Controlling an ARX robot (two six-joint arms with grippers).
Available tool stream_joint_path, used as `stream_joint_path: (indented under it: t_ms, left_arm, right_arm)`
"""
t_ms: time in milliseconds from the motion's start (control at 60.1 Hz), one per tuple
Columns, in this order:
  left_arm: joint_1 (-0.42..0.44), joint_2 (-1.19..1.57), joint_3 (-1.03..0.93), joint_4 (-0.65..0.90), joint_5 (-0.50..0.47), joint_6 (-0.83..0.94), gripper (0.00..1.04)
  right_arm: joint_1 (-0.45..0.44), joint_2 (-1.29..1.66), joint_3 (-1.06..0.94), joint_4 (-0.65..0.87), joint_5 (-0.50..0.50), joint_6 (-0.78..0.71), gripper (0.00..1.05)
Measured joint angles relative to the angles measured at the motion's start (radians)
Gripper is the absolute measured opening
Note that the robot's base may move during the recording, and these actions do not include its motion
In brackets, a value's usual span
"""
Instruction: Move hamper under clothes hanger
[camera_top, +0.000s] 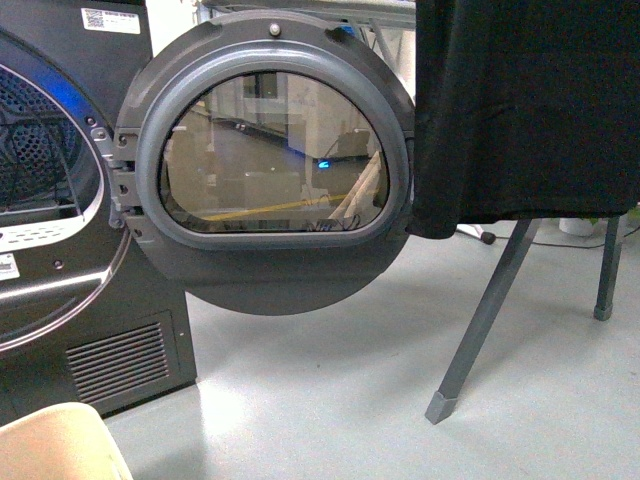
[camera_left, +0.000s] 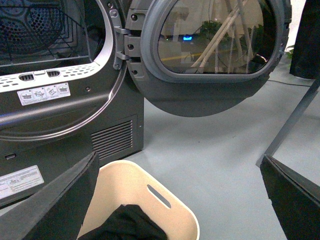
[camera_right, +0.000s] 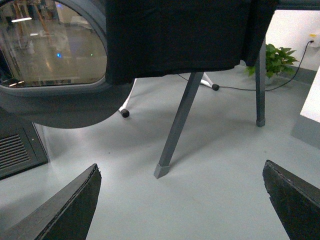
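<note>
- Open room: bare grey floor (camera_top: 330, 400) runs from the dryer (camera_top: 60, 300) to the near leg (camera_top: 485, 310) of the clothes hanger (camera_top: 607, 265). Nothing stands on that stretch.
- Edges: the round dryer door (camera_top: 270, 170) is swung open and overhangs the floor. Its outer rim reaches the black cloth (camera_top: 525, 110) draped over the clothes hanger.
- Clothes hanger: 2 slanted grey legs show below the cloth hem, each ending in a square foot on the floor. The space between the legs is open floor.
- Hamper (camera_left: 150, 200): it stands on the floor in front of the dryer, near the vent grille (camera_left: 112, 140) and well apart from the hanger legs. In the front view only a beige corner shows at the lower left. A slot handle shows in its wall, and a black garment (camera_left: 125, 225) lies inside.
- Room: a potted plant (camera_right: 275, 57) and a cable (camera_right: 240, 89) lie beyond the hanger, by the wall.
- Left hand (camera_left: 178, 159): fingers spread wide and gripping nothing; it is above the hamper rim.
- Right hand (camera_right: 180, 167): fingers spread wide, holding nothing, with floor and the near hanger leg between them.
</note>
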Motion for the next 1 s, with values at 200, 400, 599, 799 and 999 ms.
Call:
stream_joint_path:
  t_ms: [200, 400, 599, 799, 999]
  left_arm:
    - [0.000, 0.000, 0.000, 0.000, -0.004, 0.000, 0.98]
    - [0.000, 0.000, 0.000, 0.000, -0.005, 0.000, 0.98]
    - [0.000, -0.001, 0.000, 0.000, -0.005, 0.000, 0.98]
    - [0.002, -0.003, 0.000, 0.000, -0.008, 0.000, 0.98]
    - [0.002, -0.003, 0.000, 0.000, -0.005, 0.000, 0.98]
  right_arm:
    - [0.000, 0.000, 0.000, 0.000, 0.000, 0.000, 0.97]
    - [0.000, 0.000, 0.000, 0.000, -0.004, 0.000, 0.97]
    - [0.000, 0.000, 0.000, 0.000, -0.004, 0.000, 0.97]
    - [0.001, 0.000, 0.000, 0.000, -0.009, 0.000, 0.97]
    - [0.000, 0.000, 0.000, 0.000, -0.004, 0.000, 0.97]
